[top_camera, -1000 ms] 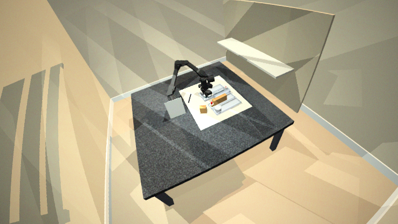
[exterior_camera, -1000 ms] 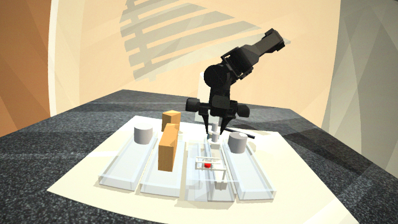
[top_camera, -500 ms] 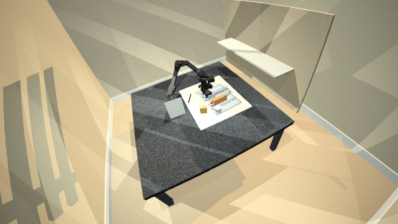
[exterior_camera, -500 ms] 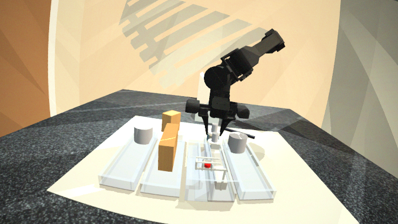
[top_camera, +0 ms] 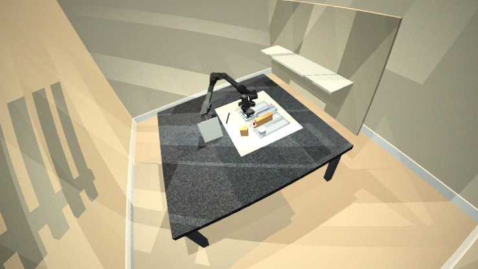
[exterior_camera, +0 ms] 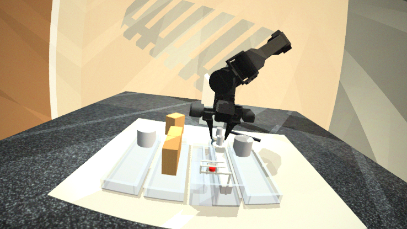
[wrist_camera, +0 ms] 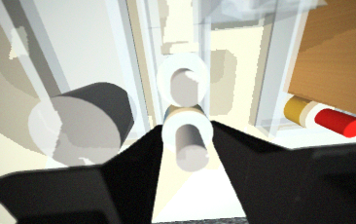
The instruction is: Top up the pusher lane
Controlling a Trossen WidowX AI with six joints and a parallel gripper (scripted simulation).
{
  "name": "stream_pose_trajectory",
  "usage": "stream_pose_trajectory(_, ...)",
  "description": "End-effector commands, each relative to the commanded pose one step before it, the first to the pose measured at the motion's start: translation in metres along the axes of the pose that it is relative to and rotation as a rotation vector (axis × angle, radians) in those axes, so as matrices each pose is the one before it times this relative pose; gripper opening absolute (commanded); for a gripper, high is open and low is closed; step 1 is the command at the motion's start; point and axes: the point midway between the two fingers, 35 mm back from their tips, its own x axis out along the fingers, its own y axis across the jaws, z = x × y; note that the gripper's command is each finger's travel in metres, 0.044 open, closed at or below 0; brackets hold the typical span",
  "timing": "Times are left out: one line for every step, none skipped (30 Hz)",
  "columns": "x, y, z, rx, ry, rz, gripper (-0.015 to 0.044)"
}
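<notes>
My gripper (exterior_camera: 218,139) (wrist_camera: 186,127) is shut on a jar with a white lid and grey knob (exterior_camera: 219,130) (wrist_camera: 192,148). The held jar is upright at the front of the sprung lane (exterior_camera: 207,197). A matching lane jar (exterior_camera: 219,140) (wrist_camera: 184,87) stands directly behind it, in line. In the wrist view their lids nearly meet, and a tan and blue strip of body shows between them. A pale pusher plate (wrist_camera: 180,47) shows behind the lane jar. The fingers and held jar hide the front stop, and I cannot tell whether the held jar touches the lane floor.
Grey cylinders (exterior_camera: 146,137) (exterior_camera: 242,146) (wrist_camera: 78,128) stand in the outer lanes. A tall wooden block (exterior_camera: 170,155) (top_camera: 263,119) (wrist_camera: 326,54) stands left in the exterior view, with another block (exterior_camera: 175,123) (top_camera: 243,131) beyond. A red-topped jar (wrist_camera: 336,122) (top_camera: 254,124) is near. White rails (exterior_camera: 215,172) cross behind.
</notes>
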Motion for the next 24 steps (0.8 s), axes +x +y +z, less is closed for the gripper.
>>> stream_pose_trajectory(0.00083,0.00155,0.00375,-0.0067,-0.01378,0.00829,0.0000)
stream_pose_trajectory(0.00028,0.00002,-0.00005,0.0000,0.00000,0.00002,0.0000)
stream_pose_trajectory(0.00028,0.00002,-0.00005,0.0000,0.00000,0.00002,0.0000)
stream_pose_trajectory(0.00028,0.00002,-0.00005,0.0000,0.00000,0.00002,0.0000)
stream_pose_trajectory(0.00028,0.00002,-0.00005,0.0000,0.00000,0.00002,0.0000)
stream_pose_trajectory(0.00028,0.00002,-0.00005,0.0000,0.00000,0.00002,0.0000)
stream_pose_trajectory(0.00028,0.00002,-0.00005,0.0000,0.00000,0.00002,0.0000)
stream_pose_trajectory(0.00028,0.00002,-0.00005,0.0000,0.00000,0.00002,0.0000)
stream_pose_trajectory(0.00027,0.00002,-0.00005,0.0000,0.00000,0.00002,0.0000)
stream_pose_trajectory(0.00027,0.00002,-0.00005,0.0000,0.00000,0.00002,0.0000)
stream_pose_trajectory(0.00027,0.00002,-0.00005,0.0000,0.00000,0.00002,0.0000)
stream_pose_trajectory(0.00027,0.00003,-0.00005,0.0000,0.00000,0.00002,0.0000)
stream_pose_trajectory(0.00027,0.00003,-0.00005,0.0000,0.00000,0.00002,0.0000)
stream_pose_trajectory(0.00027,0.00003,-0.00005,0.0000,0.00000,0.00002,0.0000)
stream_pose_trajectory(0.00027,0.00003,-0.00005,0.0000,0.00000,0.00002,0.0000)
stream_pose_trajectory(0.00027,0.00003,-0.00005,0.0000,0.00000,0.00002,0.0000)
stream_pose_trajectory(0.00027,0.00003,-0.00005,0.0000,0.00000,0.00002,0.0000)
stream_pose_trajectory(0.00027,0.00003,-0.00005,0.0000,0.00000,0.00002,0.0000)
stream_pose_trajectory(0.00027,0.00003,-0.00005,0.0000,0.00000,0.00003,0.0000)
stream_pose_trajectory(0.00027,0.00003,-0.00005,0.0000,0.00000,0.00003,0.0000)
stream_pose_trajectory(0.00027,0.00003,-0.00005,0.0000,0.00000,0.00003,0.0000)
stream_pose_trajectory(0.00027,0.00003,-0.00005,0.0000,0.00000,0.00003,0.0000)
stream_pose_trajectory(0.00027,0.00003,-0.00005,0.0000,0.00000,0.00003,0.0000)
stream_pose_trajectory(0.00027,0.00003,-0.00005,0.0000,0.00000,0.00003,0.0000)
